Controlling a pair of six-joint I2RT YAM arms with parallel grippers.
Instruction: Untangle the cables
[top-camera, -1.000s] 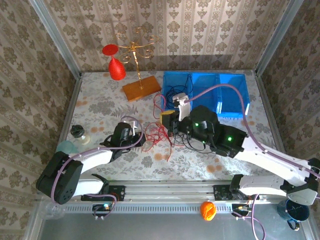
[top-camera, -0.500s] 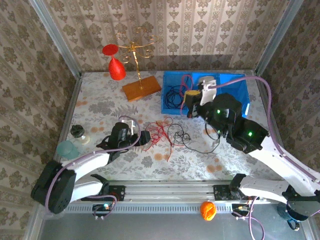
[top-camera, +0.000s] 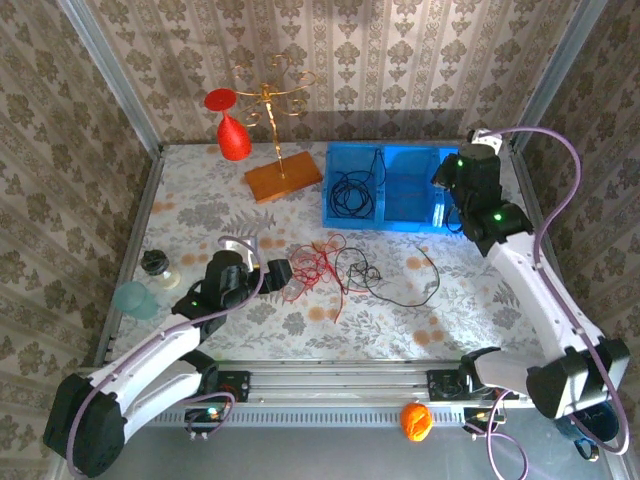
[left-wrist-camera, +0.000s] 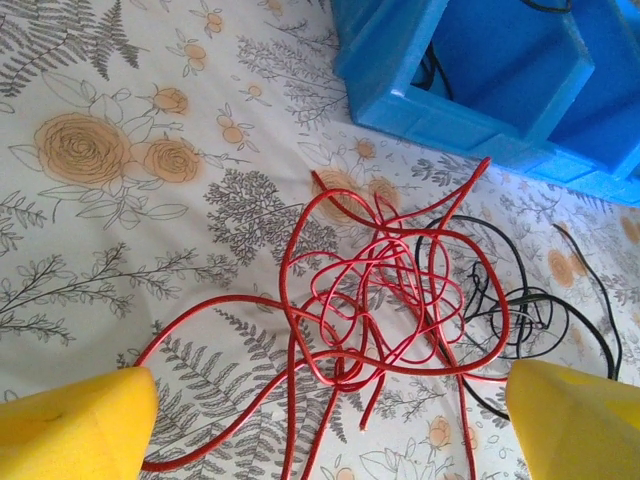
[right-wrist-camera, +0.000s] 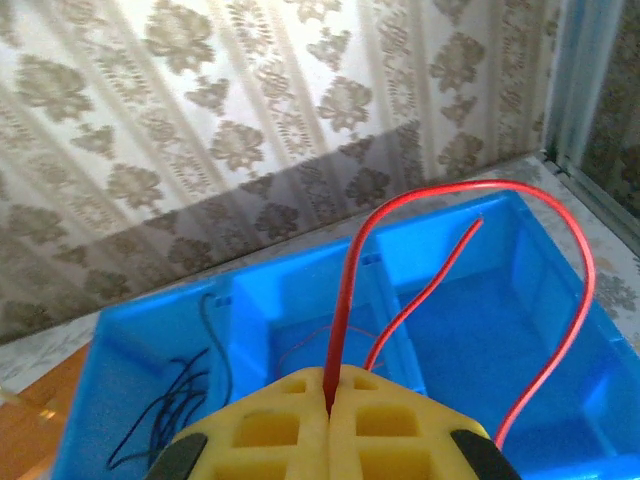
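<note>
On floral table (top-camera: 200, 215), far side: blue bin (top-camera: 390, 222), three compartments; black cable coil (top-camera: 352, 190) lying in left one. Right gripper (right-wrist-camera: 329, 400) up over bin, yellow pads pressed together, pinching red cable (right-wrist-camera: 345, 290) that arcs above middle and right compartments. Left gripper (left-wrist-camera: 330, 425) low near table middle, jaws spread wide, nothing between them. Red tangle (left-wrist-camera: 380, 290) on cloth just ahead of it, loose loops, near bin's front wall. Thin black cable (left-wrist-camera: 520, 315) overlapping tangle's right side, trailing rightward.
</note>
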